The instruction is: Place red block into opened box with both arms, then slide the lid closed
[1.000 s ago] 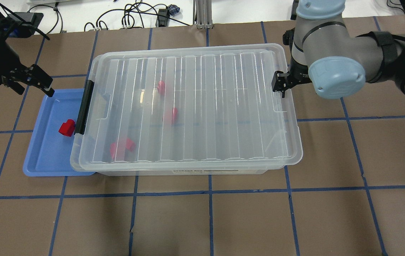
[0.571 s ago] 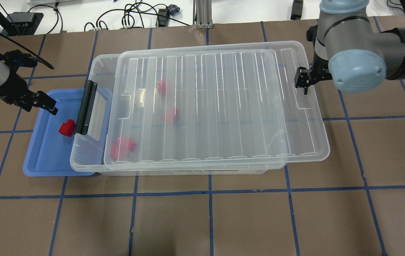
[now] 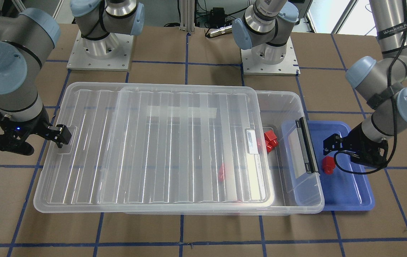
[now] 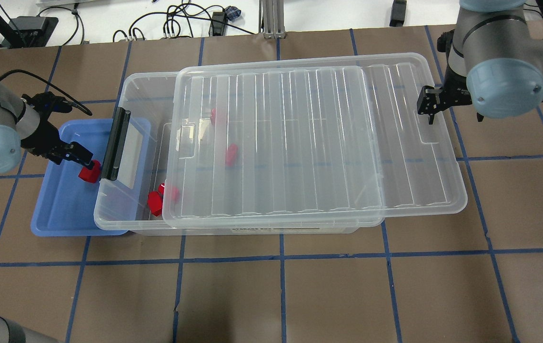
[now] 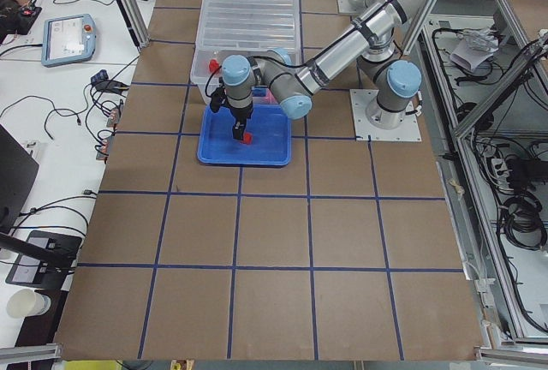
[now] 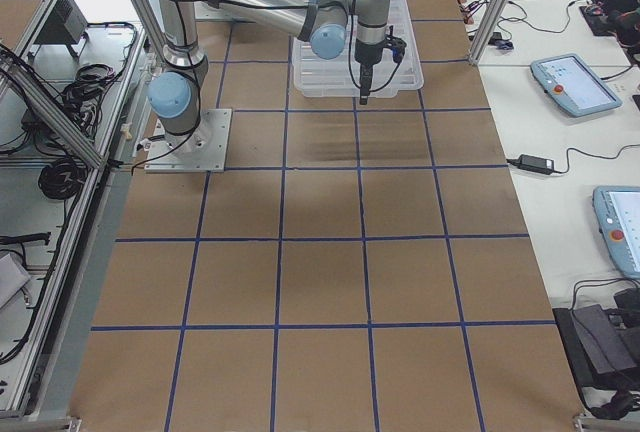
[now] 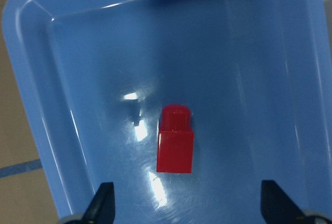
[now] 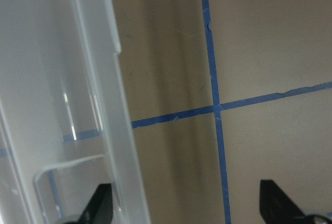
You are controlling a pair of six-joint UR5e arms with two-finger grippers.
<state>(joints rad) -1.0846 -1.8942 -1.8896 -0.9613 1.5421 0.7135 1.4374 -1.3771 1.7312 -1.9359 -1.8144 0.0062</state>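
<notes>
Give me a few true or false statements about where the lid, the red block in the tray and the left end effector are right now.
The lid covers the whole box. False: it sits shifted aside, leaving the end by the black bar open.
The red block lies in the blue tray. True.
The left end effector is shut on the red block. False: it is open and not touching the block.
Other red blocks lie inside the box. True.
</notes>
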